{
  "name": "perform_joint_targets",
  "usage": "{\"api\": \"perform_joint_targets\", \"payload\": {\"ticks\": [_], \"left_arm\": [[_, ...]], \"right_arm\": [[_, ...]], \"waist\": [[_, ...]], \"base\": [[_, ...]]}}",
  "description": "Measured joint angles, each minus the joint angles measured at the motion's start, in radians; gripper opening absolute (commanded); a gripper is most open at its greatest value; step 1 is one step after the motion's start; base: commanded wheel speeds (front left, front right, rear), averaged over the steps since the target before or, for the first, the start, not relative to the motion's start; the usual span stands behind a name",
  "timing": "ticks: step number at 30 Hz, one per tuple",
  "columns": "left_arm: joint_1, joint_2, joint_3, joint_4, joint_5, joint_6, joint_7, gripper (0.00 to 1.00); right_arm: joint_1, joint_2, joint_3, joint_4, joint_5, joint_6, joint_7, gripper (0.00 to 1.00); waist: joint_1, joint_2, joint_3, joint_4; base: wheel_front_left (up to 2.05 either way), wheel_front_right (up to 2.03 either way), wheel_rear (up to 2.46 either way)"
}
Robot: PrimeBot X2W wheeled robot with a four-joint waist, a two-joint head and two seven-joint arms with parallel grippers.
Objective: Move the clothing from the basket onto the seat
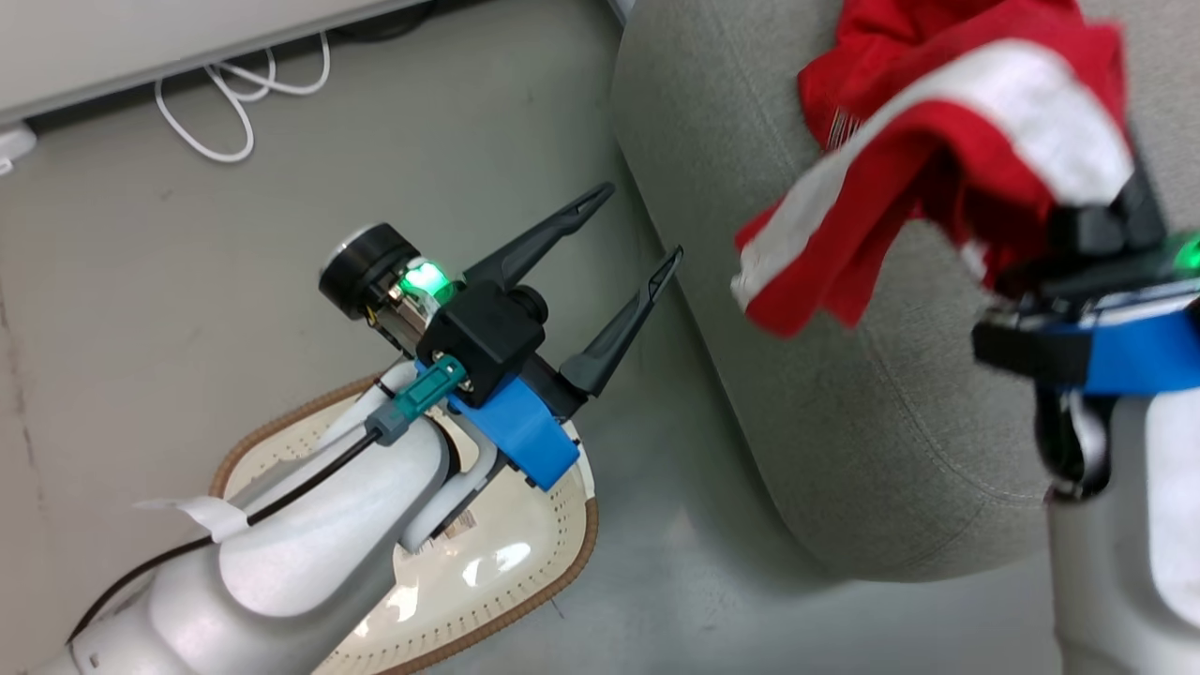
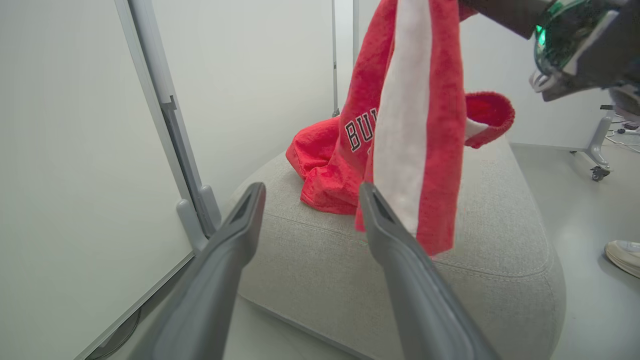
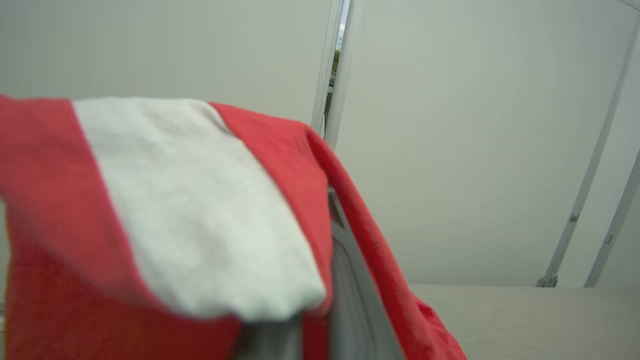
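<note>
The right gripper (image 1: 1092, 225), clamped on the striped garment (image 1: 937, 122) hanging below it over the seat (image 1: 844, 422), should sink until the cloth pools on the seat before letting go; the left gripper (image 1: 643, 220), fingers apart and empty, hovers above the basket (image 1: 588, 534).

Bright red clothing (image 2: 430, 150) with broad white stripe and white-outlined black lettering, grey seat (image 2: 500, 225), cream perforated basket (image 1: 525, 572) with brown woven rim at 7 o'clock
</note>
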Motion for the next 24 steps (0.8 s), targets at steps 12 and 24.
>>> {"api": "perform_joint_targets", "payload": {"ticks": [12,24], "left_arm": [[-0.089,0.033,0.007,-0.07,0.05,-0.004,0.006,1.0],[-0.158,0.045,0.004,-0.092,0.089,-0.011,0.0,1.0]], "right_arm": [[-0.395,-0.137,-0.215,-0.006,-0.03,0.0,0.0,0.0],[-0.539,-0.336,-0.346,0.3,0.01,0.0,0.0,0.0]], "waist": [[0.0001,0.0,0.181,0.036],[0.0002,0.0,0.349,0.079]], "base": [[0.0,0.0,0.0],[0.0,0.0,0.0]]}}
